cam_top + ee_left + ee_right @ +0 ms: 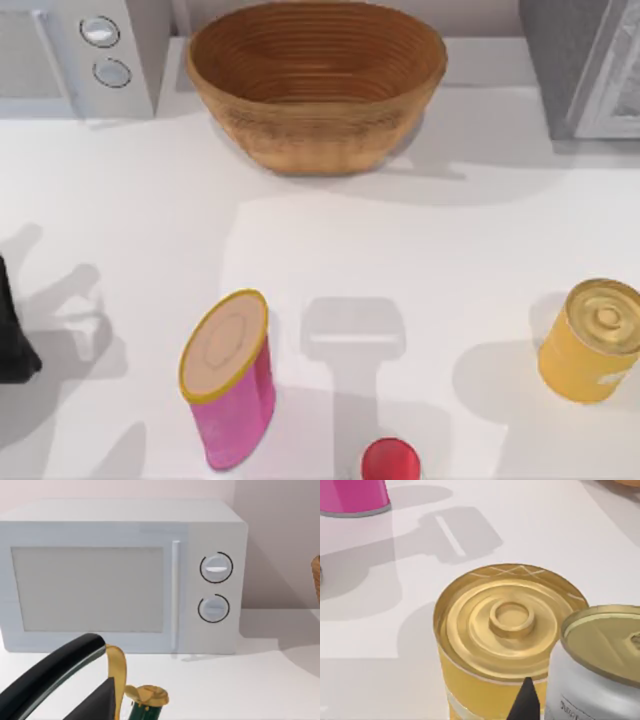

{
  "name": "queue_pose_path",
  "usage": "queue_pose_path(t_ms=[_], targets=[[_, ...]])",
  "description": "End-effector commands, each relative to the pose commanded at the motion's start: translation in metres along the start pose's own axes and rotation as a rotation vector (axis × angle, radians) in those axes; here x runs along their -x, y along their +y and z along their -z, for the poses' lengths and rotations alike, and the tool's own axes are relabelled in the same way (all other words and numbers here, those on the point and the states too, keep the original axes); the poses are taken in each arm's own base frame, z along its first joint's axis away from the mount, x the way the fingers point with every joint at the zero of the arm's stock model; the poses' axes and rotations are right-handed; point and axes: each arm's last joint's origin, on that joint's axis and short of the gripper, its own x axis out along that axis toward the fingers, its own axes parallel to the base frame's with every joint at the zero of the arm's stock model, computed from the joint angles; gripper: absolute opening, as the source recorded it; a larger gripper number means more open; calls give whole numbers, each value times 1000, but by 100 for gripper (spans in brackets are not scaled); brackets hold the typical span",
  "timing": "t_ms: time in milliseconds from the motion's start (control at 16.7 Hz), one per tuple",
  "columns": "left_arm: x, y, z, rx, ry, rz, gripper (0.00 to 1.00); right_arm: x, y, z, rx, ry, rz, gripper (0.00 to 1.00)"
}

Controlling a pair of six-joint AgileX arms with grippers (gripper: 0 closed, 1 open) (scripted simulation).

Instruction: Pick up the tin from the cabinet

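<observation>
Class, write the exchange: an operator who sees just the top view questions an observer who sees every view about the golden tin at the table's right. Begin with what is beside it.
Operator: What is beside the tin?
Observer: In the right wrist view, a silver can with a gold lid is held close beside it in the right gripper.
Operator: I see the left arm parked at the table's left edge. Is my right arm near the tin?
Observer: Yes, the right gripper's dark fingertip shows close by the tin's side.

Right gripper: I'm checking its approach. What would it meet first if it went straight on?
Probably the tin: the right wrist view looks straight down onto its ringed gold lid, close by. Depth is unclear.
</observation>
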Motion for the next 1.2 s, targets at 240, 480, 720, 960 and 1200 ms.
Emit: queue_pose_path(t_ms=[240,480,720,960,1200], targets=[[0,0,0,0,0,0,100,16,-32,47,-2,-244,130,0],[0,0,0,0,0,0,100,27,-48,90,-23,-357,307,0],[0,0,0,0,0,0,100,31,-52,111,-45,-385,396,0],[0,0,0,0,0,0,100,31,-52,111,-45,-386,397,0],[0,0,0,0,0,0,100,18,-41,109,43,-360,353,0]])
